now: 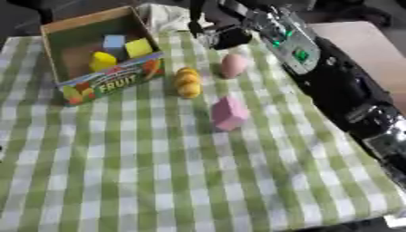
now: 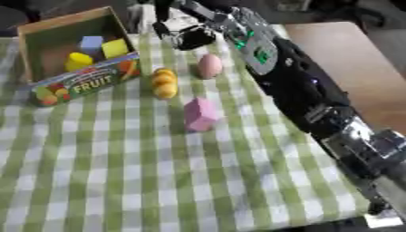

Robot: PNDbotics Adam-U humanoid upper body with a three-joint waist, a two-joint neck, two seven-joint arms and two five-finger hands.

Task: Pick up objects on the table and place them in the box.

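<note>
A cardboard box (image 1: 62, 59) with a "FRUIT" label on its front stands at the table's far left. Inside it lie a blue block (image 1: 114, 42), a yellow block (image 1: 138, 47) and a yellow rounded piece (image 1: 101, 61). On the green checked cloth, right of the box, lie a yellow lumpy piece (image 1: 188, 82), a pink egg-shaped piece (image 1: 232, 65) and a pink block (image 1: 229, 113). My right arm reaches from the lower right up to the far middle. Its hand (image 1: 228, 36) hovers just beyond the pink egg, blurred. My left hand does not show.
The black and silver right forearm (image 1: 333, 86) crosses the table's right side above the cloth. A bare brown tabletop (image 2: 349, 59) lies to the right of the cloth. White cloth (image 1: 162, 16) is bunched behind the box.
</note>
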